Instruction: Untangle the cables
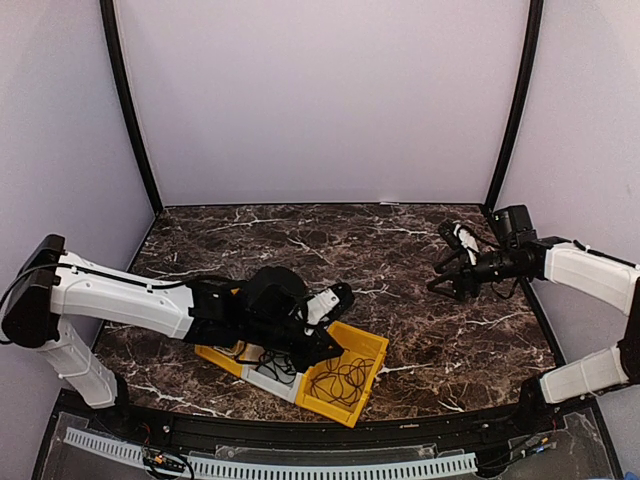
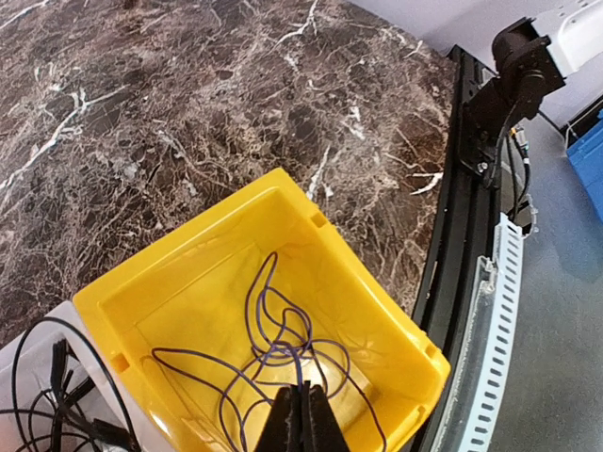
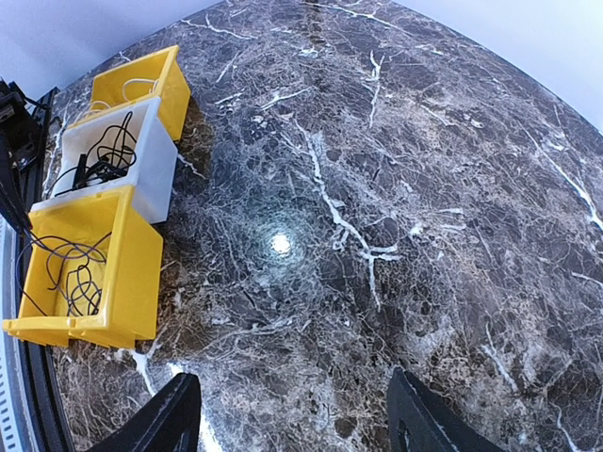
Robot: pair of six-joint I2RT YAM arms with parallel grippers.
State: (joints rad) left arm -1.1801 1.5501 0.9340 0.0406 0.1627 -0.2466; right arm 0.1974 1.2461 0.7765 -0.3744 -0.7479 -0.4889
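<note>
**Left pincer [image 2: 301, 391] clenched over the yellow bin [image 2: 188, 245], right pincer [image 1: 438, 277] spread wide at 3 o'clock**

Three bins sit in a row at the desk's [image 1: 330, 240] 6 o'clock edge: yellow, then the white bin [image 3: 155, 179], then yellow again. The left arm reaches over them with its fingers pressed tight together. The tips are right at the loops of a thin dark cable [image 1: 340, 380] coiled in the yellow bin at the row's 4 o'clock end. Whether a strand is pinched, I can't tell. Black cables [image 3: 108, 151] are heaped in the white bin. A pale cord [image 3: 139, 87] shows in the other yellow bin [image 3: 174, 66]. The right pincer hovers over the marble, released and grasping nothing, well apart from the bins.
</note>
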